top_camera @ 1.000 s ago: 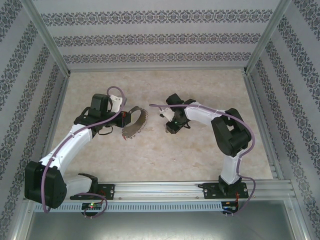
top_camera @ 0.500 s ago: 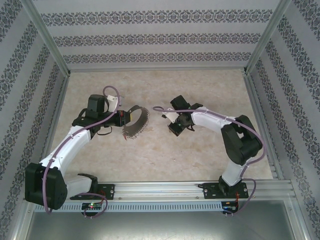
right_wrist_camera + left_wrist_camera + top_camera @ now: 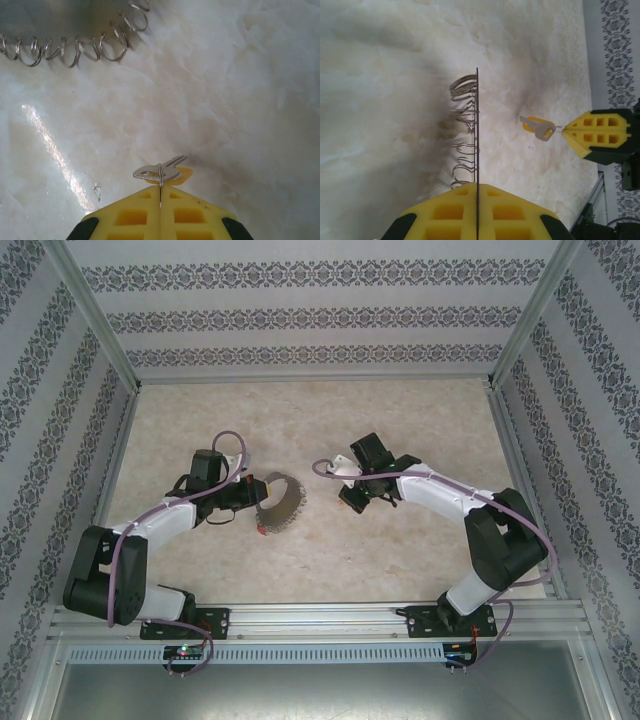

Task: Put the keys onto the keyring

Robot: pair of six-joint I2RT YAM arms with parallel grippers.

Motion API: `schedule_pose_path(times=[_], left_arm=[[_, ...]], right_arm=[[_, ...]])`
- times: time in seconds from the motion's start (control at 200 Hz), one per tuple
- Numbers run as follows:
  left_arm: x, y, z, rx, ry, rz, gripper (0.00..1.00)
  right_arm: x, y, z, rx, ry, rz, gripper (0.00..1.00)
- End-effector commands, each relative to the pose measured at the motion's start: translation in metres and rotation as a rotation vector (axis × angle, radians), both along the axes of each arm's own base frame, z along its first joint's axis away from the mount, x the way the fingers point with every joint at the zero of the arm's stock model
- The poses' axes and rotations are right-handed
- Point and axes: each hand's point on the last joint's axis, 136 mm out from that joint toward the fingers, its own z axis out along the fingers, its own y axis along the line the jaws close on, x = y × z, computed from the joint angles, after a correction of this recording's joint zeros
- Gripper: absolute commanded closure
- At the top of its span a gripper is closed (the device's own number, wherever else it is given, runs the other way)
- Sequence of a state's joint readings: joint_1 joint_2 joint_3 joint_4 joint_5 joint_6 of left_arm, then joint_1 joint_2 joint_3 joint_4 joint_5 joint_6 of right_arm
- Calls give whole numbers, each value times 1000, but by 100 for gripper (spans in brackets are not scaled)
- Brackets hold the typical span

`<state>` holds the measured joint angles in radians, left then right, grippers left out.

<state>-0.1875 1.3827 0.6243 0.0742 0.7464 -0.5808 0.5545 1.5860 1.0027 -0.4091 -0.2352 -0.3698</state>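
— Silver, thin and stiff: the keyring (image 3: 465, 87) is held edge-on by the left pincer (image 3: 476, 196), whose yellow pads are pressed together on its rim. Its fringe of small wire loops (image 3: 75, 50) hangs off to one side.

— And to the right of the keyring?

— A gap of bare pale surface (image 3: 400, 570), then the key (image 3: 157, 173), all silver, with a separate orange-yellow piece behind it. It hangs from a small wire ring pinched in the right pincer (image 3: 160, 194), which is closed tight on it, and the key juts from the tips towards the keyring without touching it.

— So the step in hand is threading. How would you do it well?

— I would keep the left pincer steady, since the keyring will likely sway if nudged. I would pick one loop at the end of the fringe and line the key's hole up with that loop's open end. Then I would come in slowly along the line of the wire. The grip on the wire ring is small, so a sideways knock could twist it out.

— Any box or tray to mind?

— None that I can see. The keyring is the only holder, and I can make out only its own loops on it. There is a red speck (image 3: 260, 529) at the keyring's near edge, too small to identify.
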Motion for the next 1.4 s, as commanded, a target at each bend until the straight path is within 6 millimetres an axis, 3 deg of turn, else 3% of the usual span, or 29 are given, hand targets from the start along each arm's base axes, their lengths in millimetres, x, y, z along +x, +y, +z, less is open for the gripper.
schedule_pose_path(times=[0.0, 0.295, 0.415, 0.48, 0.695, 0.909, 1.104, 1.164, 1.259, 1.394], left_arm=[[13, -8, 19, -107, -35, 15, 100], [-8, -51, 52, -133, -107, -25, 100], [-18, -79, 41, -211, -52, -46, 100], [-20, -84, 27, -214, -25, -45, 100], [-17, -69, -11, -85, 7, -46, 100], [-12, -37, -51, 72, 54, -53, 100], [-18, -17, -73, 166, 79, -78, 99], [-20, -11, -79, 166, 100, -70, 94], [-24, -1, -87, 210, 115, -71, 76], [-22, 5, -75, 241, 55, -86, 61]], right_arm=[[2, -8, 11, -19, -70, -8, 100], [26, -54, 28, -39, -165, -198, 100], [33, -66, 34, -48, -196, -246, 100], [36, -69, 35, -56, -209, -253, 100], [34, -66, 30, -62, -190, -231, 100], [27, -58, 25, -76, -179, -184, 100], [16, -43, 23, -64, -166, -125, 100], [13, -40, 22, -65, -160, -108, 100], [8, -36, 22, -57, -148, -88, 100], [1, -29, 26, -37, -160, -39, 100]])
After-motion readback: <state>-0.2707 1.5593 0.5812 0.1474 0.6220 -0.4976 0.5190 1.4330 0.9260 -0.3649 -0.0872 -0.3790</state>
